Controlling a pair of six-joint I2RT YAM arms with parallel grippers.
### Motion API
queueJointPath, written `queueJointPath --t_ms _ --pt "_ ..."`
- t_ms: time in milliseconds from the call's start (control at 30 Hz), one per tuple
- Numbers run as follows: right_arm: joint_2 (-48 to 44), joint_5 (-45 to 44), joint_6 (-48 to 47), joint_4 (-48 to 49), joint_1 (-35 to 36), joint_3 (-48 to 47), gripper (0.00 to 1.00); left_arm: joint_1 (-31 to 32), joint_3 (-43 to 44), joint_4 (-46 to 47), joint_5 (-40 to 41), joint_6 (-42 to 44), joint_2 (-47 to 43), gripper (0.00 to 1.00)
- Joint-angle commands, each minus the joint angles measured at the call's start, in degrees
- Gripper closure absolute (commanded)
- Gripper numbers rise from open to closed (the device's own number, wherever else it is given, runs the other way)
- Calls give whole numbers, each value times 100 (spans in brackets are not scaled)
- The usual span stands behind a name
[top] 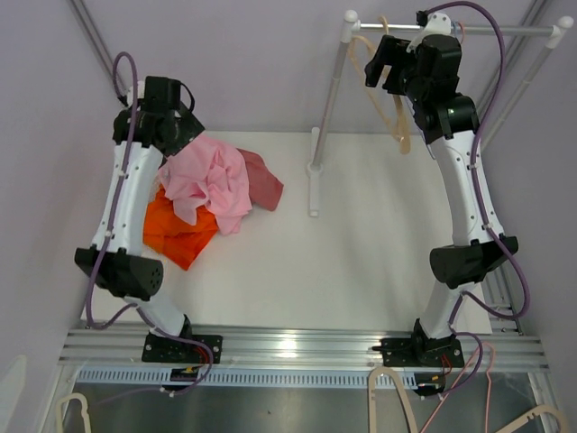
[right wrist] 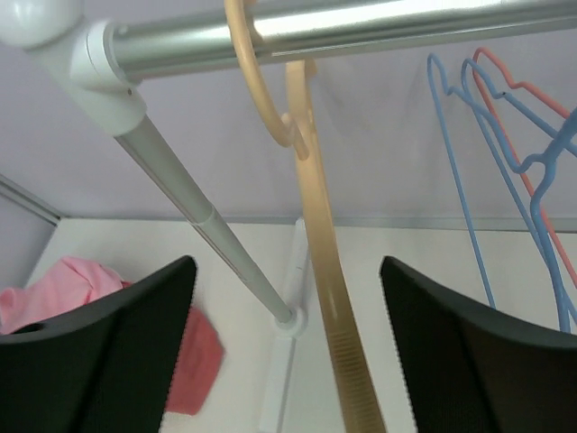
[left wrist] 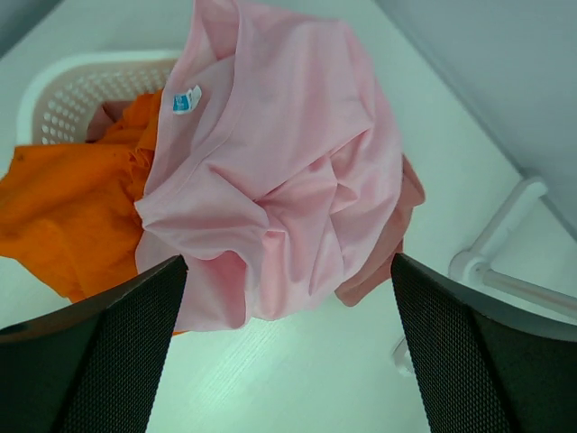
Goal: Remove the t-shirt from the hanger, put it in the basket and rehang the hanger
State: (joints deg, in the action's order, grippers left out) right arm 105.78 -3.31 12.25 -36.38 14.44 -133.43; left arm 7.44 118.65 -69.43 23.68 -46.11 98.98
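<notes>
Left gripper point(left wrist: 288, 271): fingers wide, nothing between, hovers over cloth pile. T-shirt point(left wrist: 297, 153), pink, off hanger, crumpled at table's 9 o'clock, draped over orange garment point(left wrist: 63, 207) in basket point(left wrist: 81, 77); red cloth point(top: 261, 185) touches it at its 3 o'clock. Hanger point(right wrist: 315, 234), beige, bare, hooked on rail point(right wrist: 361, 27) at 1 o'clock. Right gripper point(right wrist: 287, 266): fingers wide, hanger seen between them, no contact visible.

Judgement: removal done, letting-go step. Next: back both arms clear, left straight up without snagging cloth, right without knocking hanger off rail.

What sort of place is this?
Likely a lab bench staged as a laundry corner: a silver metal clothes rail, a beige plastic hanger hooked on it, and a crumpled pink t-shirt.
</notes>
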Motion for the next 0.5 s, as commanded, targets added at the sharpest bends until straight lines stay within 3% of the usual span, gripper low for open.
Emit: queueJointPath --t_ms 0,33,133,233,300,367,400,467 --pt "-189 -283 -170 70 -20 -263 7 91 -323 569 427 585 -896 1" --pt "-232 -389 -179 61 -20 -237 1 91 -508 710 427 681 -1046 1" --pt "-522 -652 -214 35 15 -114 1 99 -877 1010 453 778 -1565 0" --pt "-1241 -1012 -276 280 138 657 1 152 -1474 1588 86 1225 -2223 0" --pt "-2055 -1075 -241 675 305 1746 0 231 -2752 2545 -693 1681 -2723 0" --pt "-2656 -1075 -267 1017 602 2607 1 319 -3477 3588 -1170 1728 -3637 1" --pt "-2928 -1084 -284 1350 743 3455 1 345 -4490 3873 -1434 1780 -3936 1" --pt "-3693 -945 -398 1720 1024 4233 0 520 -5016 4374 -2007 1851 -4710 0"
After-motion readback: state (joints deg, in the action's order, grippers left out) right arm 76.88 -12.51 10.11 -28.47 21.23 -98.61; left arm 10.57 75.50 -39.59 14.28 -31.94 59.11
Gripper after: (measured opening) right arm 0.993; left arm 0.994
